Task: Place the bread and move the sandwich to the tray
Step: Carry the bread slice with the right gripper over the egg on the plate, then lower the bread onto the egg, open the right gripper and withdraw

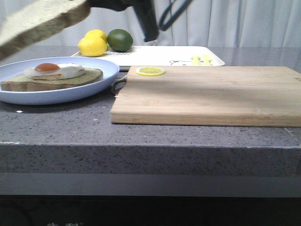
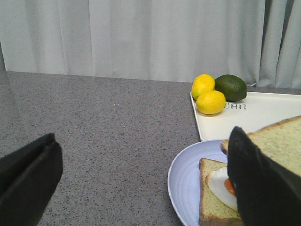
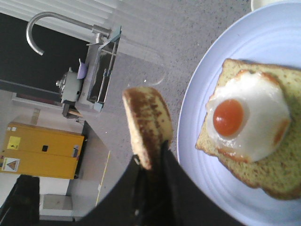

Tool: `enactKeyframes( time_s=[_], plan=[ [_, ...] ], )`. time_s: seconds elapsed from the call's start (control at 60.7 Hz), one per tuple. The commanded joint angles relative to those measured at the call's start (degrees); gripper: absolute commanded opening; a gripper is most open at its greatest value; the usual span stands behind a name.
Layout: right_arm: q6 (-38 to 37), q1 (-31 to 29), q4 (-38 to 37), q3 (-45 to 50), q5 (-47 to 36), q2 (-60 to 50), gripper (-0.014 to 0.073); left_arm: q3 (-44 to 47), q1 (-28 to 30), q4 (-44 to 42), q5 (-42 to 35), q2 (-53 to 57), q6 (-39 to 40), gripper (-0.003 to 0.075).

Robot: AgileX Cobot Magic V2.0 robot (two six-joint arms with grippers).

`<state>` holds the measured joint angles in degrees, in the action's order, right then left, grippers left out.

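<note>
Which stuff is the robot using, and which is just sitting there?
Using: bread in the right claw, egg sandwich, pale-blue plate, white tray.
Just sitting: two lemons, lime, lemon slice, wooden cutting board.

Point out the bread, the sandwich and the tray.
bread (image 1: 40, 21), front view, on its pale crumb face, held in the air.
sandwich (image 1: 51, 77), front view, on the bread's top below the egg.
tray (image 1: 155, 53), front view, on its bare white floor beside the fruit.
</note>
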<state>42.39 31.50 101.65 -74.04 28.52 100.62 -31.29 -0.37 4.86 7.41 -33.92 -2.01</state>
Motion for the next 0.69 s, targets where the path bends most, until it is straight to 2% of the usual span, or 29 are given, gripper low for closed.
enactKeyframes(
  time_s=[0.0, 0.181, 0.445, 0.511, 0.676],
  plan=[
    [-1.14, 1.19, 5.33, -5.13, -3.65, -0.45, -0.0105, -2.04, 0.11, -0.01, -5.13, -0.36, 0.13, 0.0693],
    [-2.4, 1.27, 5.33, -8.84, -8.03, 3.89, -0.0105, -2.04, 0.11, -0.01, -5.13, -0.36, 0.13, 0.0693],
    [-2.51, 1.27, 5.28, -8.91, -5.13, 7.73, -0.0086, -2.04, 0.11, -0.01, -5.13, -0.36, 0.13, 0.0693],
    [-2.51, 1.27, 5.28, -8.91, -4.5, 8.14, -0.0048, -2.04, 0.11, -0.01, -5.13, -0.36, 0.13, 0.0693],
    [-2.51, 1.16, 5.28, -8.91, -3.95, 7.99, 0.0134, -2.04, 0.11, -0.01, -5.13, -0.36, 0.13, 0.0693]
  ],
)
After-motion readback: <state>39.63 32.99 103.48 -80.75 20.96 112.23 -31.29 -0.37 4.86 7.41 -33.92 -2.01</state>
